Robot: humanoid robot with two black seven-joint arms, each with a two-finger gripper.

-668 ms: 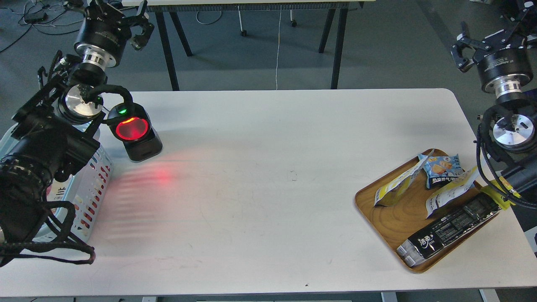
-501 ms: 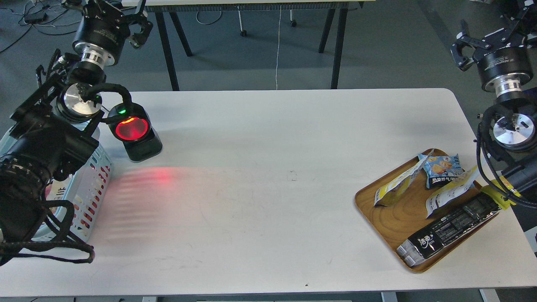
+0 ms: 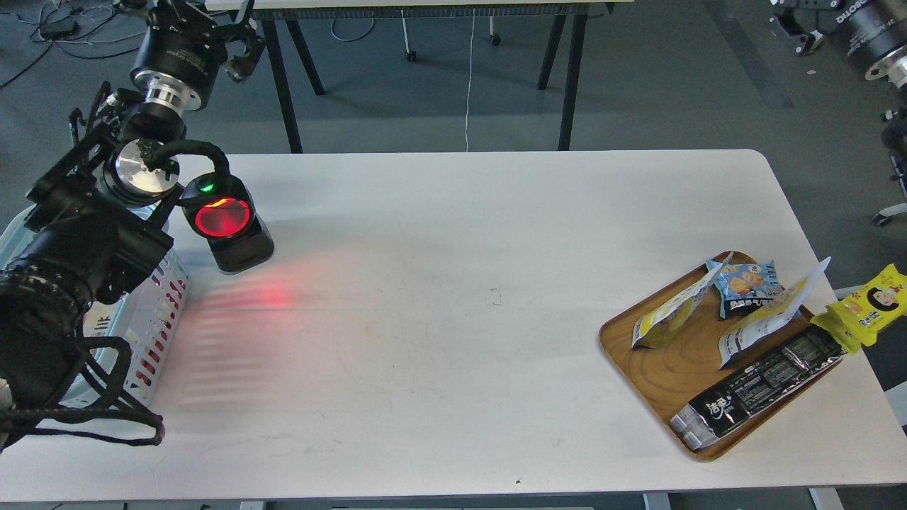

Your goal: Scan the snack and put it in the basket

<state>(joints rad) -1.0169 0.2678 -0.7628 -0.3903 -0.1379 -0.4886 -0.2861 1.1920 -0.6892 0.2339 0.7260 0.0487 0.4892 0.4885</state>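
Note:
The snack [image 3: 669,315], a small yellow and white-silver pouch, leans on the left part of the wooden tray [image 3: 655,375] at the table's right. The pale basket [image 3: 152,319] stands at the table's left edge, mostly hidden behind my left arm. My left gripper [image 3: 202,18] is high at the far left, beyond the table's back edge, with its fingers spread and empty. My right gripper [image 3: 804,32] is in the top right corner, mostly cut off by the view's edge, far above and behind the tray.
A black scanner [image 3: 227,227] glows red beside the basket and casts red light on the table. The tray also holds a blue packet [image 3: 747,283], a longer yellow-white pouch [image 3: 769,315] and a long black pack [image 3: 758,389]. A yellow cartoon packet [image 3: 868,304] lies beside the tray's right edge.

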